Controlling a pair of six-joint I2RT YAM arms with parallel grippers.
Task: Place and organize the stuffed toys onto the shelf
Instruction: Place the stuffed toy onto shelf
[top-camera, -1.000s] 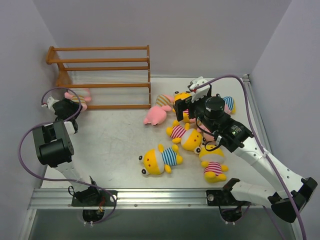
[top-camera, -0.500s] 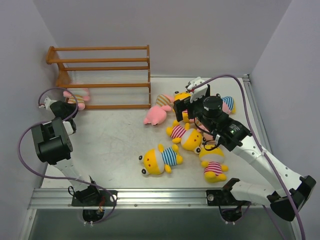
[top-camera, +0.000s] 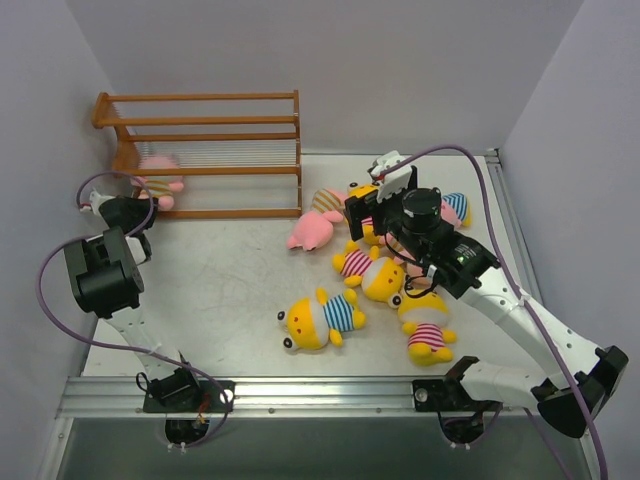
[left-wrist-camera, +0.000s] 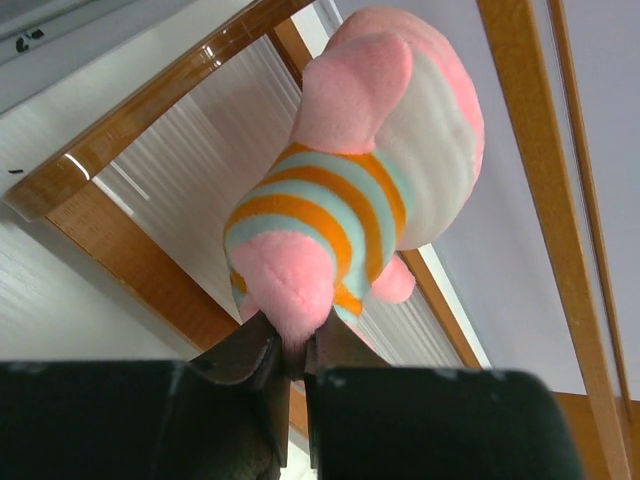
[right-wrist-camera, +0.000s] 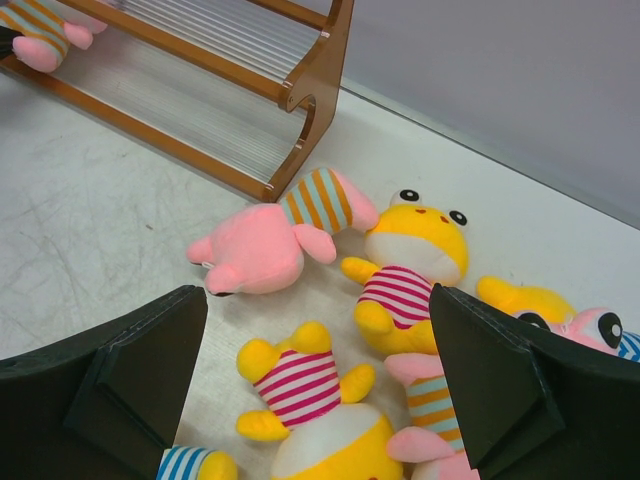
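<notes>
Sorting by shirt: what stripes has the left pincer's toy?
Orange and pale-blue stripes on the toy; best in left wrist view.

You're looking down on a pale grey, scuffed tabletop (top-camera: 220, 270) filling the middle of the frame. Plain lavender-white walls box it in: a back wall (top-camera: 330, 50) across the top, side walls at left (top-camera: 35, 130) and right (top-camera: 590, 150). An aluminium rail (top-camera: 320, 396) runs along the bottom. The light is soft and even.
</notes>
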